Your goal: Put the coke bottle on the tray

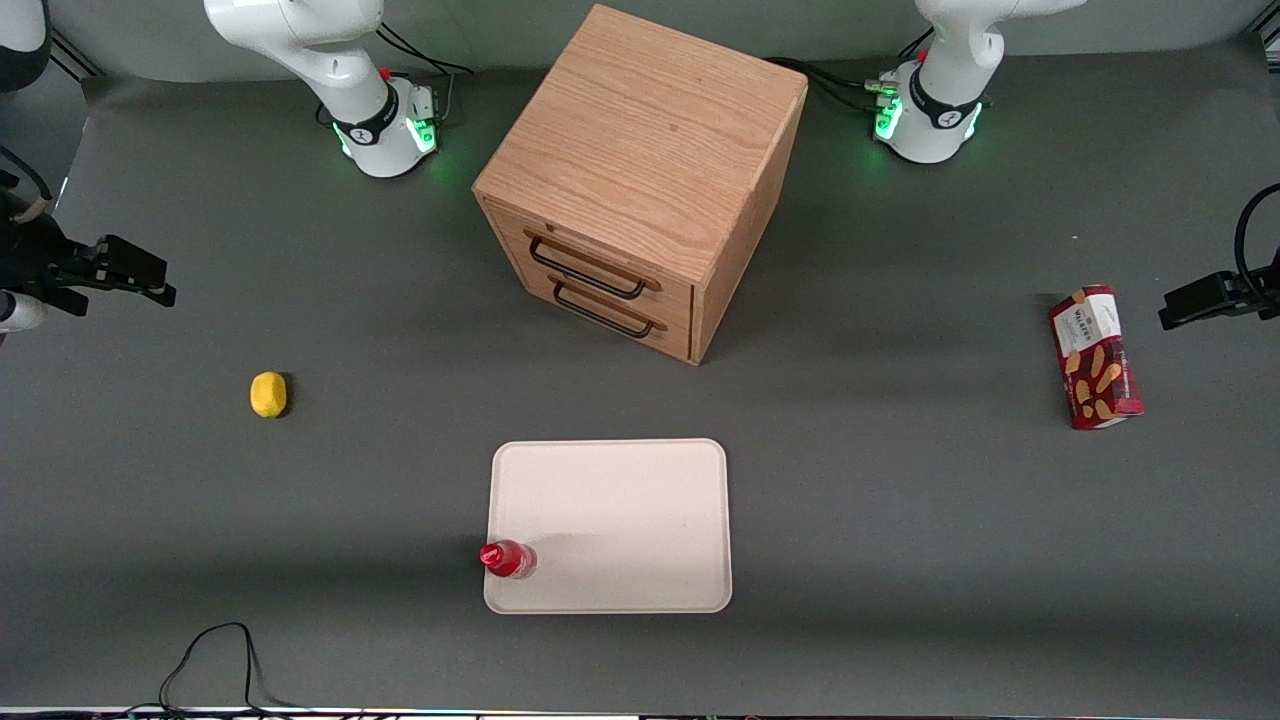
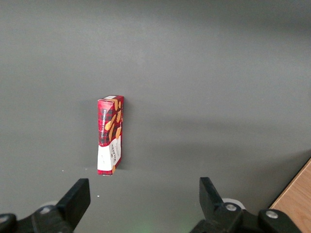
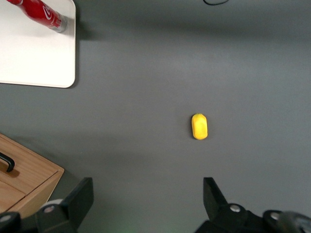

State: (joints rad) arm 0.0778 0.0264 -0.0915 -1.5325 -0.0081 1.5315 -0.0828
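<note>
The coke bottle, small with a red cap and red label, lies on its side on the cream-white tray. It is at the tray's corner nearest the front camera, toward the working arm's end. The right wrist view shows the bottle on the tray too. My right gripper hangs well apart from the bottle at the working arm's end of the table, farther from the front camera than the lemon. The gripper is open, with nothing but bare table between its fingers.
A yellow lemon lies on the table between the gripper and the tray. The wooden drawer cabinet stands mid-table, farther from the front camera than the tray. A red snack box lies toward the parked arm's end.
</note>
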